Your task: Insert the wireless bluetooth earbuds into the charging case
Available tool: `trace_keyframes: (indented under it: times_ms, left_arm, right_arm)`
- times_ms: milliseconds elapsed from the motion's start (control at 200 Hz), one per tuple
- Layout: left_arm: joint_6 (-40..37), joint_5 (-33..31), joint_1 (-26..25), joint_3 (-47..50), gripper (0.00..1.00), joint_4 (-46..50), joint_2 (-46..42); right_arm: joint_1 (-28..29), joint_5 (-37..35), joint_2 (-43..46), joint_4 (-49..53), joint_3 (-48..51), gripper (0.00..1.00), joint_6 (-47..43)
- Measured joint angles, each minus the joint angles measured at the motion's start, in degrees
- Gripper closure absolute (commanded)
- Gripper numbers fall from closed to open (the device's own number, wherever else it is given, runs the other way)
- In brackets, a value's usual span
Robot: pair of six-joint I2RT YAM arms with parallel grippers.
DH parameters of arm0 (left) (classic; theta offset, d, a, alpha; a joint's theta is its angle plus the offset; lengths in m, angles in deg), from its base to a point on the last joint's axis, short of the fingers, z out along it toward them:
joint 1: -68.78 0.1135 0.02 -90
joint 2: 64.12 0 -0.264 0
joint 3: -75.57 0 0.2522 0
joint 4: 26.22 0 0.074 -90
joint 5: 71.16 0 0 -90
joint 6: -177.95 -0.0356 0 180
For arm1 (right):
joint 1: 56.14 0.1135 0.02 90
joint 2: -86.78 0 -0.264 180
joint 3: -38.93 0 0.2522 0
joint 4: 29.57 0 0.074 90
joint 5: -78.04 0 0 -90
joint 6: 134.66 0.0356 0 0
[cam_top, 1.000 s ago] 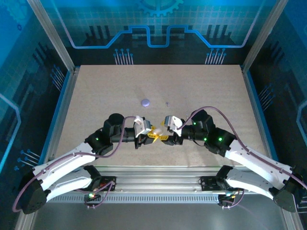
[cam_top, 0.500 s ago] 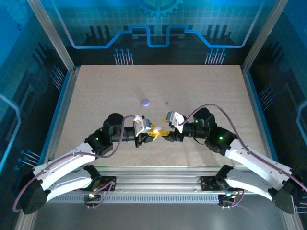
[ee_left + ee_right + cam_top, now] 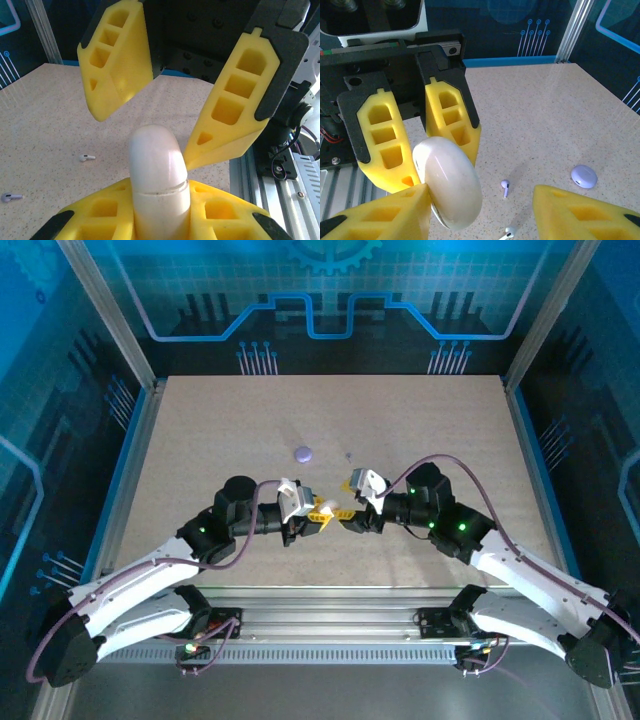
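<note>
Several earbuds (image 3: 86, 157) lie on speckled beige table (image 3: 200, 440), blue walls (image 3: 320, 300).

- We see a tan, speckled table (image 3: 420, 420).
- We see blue walls (image 3: 330, 300) with light lines behind it.
- We see shiny metal posts (image 3: 107, 310) at its corners.

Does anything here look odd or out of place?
Somewhat. The white case sits clamped in the left fingers, its lid looking shut, while several earbuds lie loose on the table. A round lavender piece lies apart from them; I cannot tell what it is.
</note>
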Motion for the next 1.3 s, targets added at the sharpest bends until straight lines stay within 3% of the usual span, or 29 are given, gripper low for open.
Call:
trace_keyframes:
  times_ms: [620,825,1091,1301]
  left_arm:
    - [0.0,2.6,-0.5,0.0,0.79,1.4,0.0]
    - [3.1,-2.2,-0.2,1.0,0.80,-0.5,0.0]
    - [13.5,-5.8,9.6,7.0,0.79,-7.6,-0.4]
    - [17.6,-10.4,14.4,8.0,0.79,-7.6,-3.9]
  right_arm:
    - [-2.5,-4.3,1.1,-1.9,-1.3,0.44,0.0]
    - [-2.5,-4.3,2.0,1.1,-3.4,0.43,1.6]
    - [-2.5,-9.9,0.5,12.2,-10.9,0.44,10.9]
    - [-2.5,-16.2,-9.7,25.6,-21.0,0.47,24.1]
